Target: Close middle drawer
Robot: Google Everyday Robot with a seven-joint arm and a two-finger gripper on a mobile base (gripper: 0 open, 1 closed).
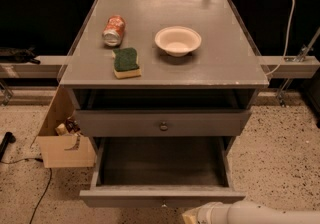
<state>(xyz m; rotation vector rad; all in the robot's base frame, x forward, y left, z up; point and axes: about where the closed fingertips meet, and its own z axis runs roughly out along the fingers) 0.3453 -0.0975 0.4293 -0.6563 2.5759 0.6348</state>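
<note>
The light is warm and rather dim, coming from overhead. The end effector [192, 216] sits at the bottom edge of the frame, right of centre, and its pale casing is one of the brightest things in view. The grey surface [210, 58], well above the end effector, shows a soft, even sheen with no hard glare. The middle drawer [160, 196], just above the end effector, is shadowed inside, darkest toward its back. The bowl [178, 41] casts 1 small soft shadow.

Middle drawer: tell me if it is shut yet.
No: the middle drawer stands pulled far out, its inside showing, with the gripper just before its front, at the picture's lower edge.
</note>
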